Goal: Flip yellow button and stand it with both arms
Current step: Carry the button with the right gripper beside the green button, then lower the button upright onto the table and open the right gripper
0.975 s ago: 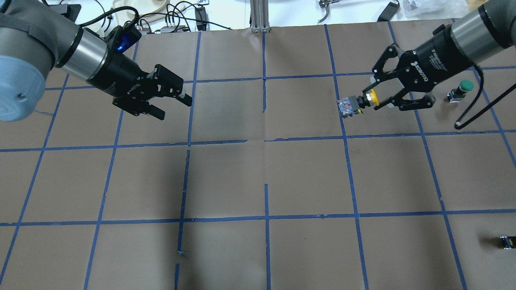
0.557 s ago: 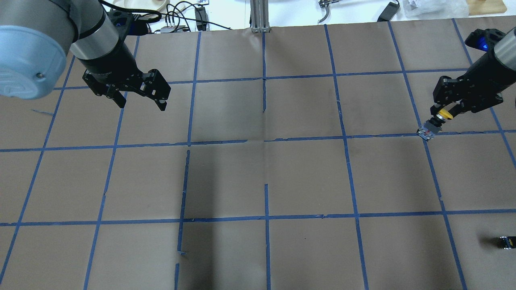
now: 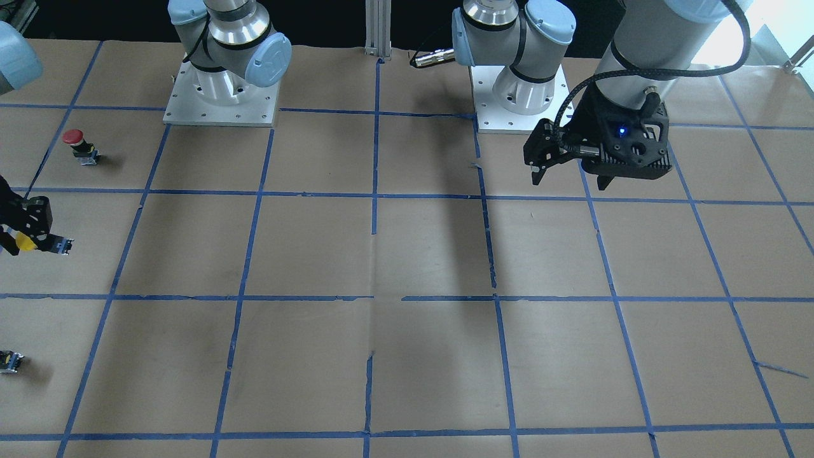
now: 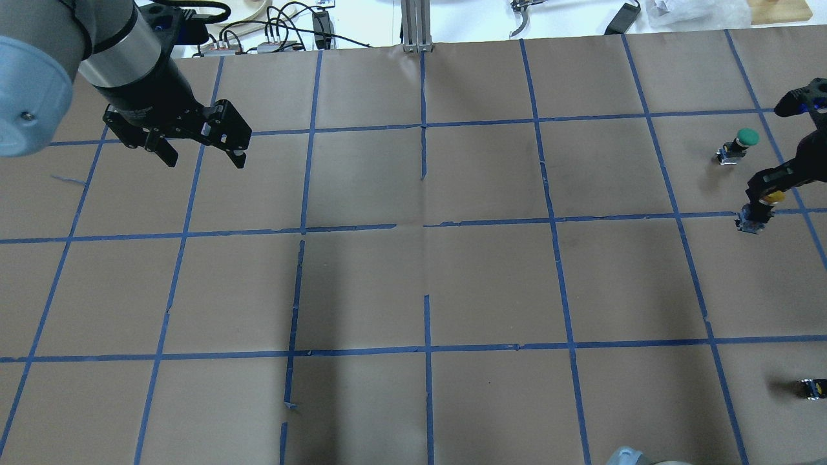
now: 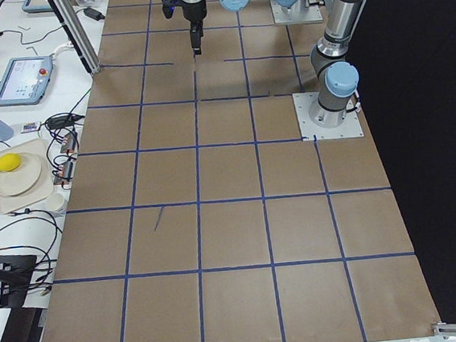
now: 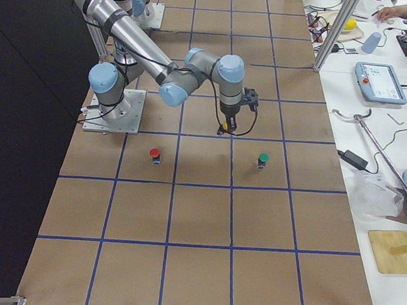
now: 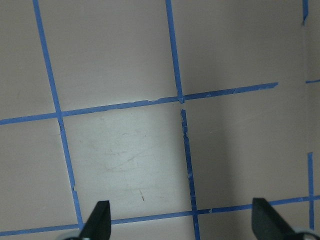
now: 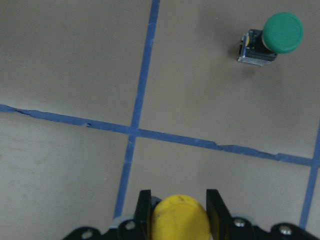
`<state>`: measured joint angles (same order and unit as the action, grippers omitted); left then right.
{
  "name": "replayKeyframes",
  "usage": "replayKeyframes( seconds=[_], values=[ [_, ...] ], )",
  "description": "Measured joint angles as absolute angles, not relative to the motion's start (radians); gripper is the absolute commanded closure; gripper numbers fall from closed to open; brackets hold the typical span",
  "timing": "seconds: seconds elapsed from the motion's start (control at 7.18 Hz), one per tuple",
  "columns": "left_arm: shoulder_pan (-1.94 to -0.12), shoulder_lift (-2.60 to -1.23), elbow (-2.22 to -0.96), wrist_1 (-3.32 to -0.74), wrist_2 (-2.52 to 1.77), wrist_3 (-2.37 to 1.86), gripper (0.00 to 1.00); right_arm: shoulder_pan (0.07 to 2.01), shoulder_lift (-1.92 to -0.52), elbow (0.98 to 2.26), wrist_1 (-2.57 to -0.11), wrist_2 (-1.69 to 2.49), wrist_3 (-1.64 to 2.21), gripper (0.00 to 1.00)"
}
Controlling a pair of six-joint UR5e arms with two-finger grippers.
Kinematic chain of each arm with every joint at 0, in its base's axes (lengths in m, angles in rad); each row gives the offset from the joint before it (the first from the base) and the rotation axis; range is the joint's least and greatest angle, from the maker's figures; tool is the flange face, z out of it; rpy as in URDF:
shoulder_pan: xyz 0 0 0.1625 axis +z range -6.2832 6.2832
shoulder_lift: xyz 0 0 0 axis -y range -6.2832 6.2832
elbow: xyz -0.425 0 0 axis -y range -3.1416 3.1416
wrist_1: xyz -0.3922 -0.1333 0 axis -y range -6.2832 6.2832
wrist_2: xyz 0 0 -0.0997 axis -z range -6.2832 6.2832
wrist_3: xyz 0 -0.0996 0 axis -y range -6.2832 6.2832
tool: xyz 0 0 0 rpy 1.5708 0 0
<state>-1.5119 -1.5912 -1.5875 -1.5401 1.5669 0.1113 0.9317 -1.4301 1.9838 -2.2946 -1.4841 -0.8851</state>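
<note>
My right gripper (image 4: 765, 192) is shut on the yellow button (image 4: 773, 196) at the table's far right, beside a blue tape line. It grips the yellow cap (image 8: 179, 218) between both fingers (image 8: 145, 206), and the grey-black contact block (image 4: 749, 224) hangs below, tilted. The block does not touch the table. The held button also shows at the left edge of the front-facing view (image 3: 25, 242). My left gripper (image 4: 204, 159) is open and empty, raised over the far left of the table, and its fingers frame only bare paper in the left wrist view (image 7: 181, 222).
A green-capped button (image 4: 743, 139) stands upright just behind the right gripper, and also shows in the right wrist view (image 8: 277, 36). A red-capped button (image 3: 75, 140) stands nearer the robot's base. Only its block (image 4: 811, 387) shows at the near right edge of the top view. Cables lie beyond the table's far edge.
My right gripper carried the yellow button right toward the table's edge and turned it from lying sideways to block-down, uncovering the green button. My left gripper drew back left.
</note>
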Motion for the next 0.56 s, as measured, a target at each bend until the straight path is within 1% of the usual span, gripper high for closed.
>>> replayKeyframes(
  seconds=[0.28,0.56],
  values=[
    [-1.51,-1.594,-1.587,-1.54,1.562,0.072,0.01,0.846,-1.38,2.049,-2.469,-1.401,-1.064,0.92],
    [-1.511,-1.592,-1.586,-1.54,1.561,0.044,0.01,0.81,-1.356,2.121,-2.633,-1.333,-1.143,0.91]
  ],
)
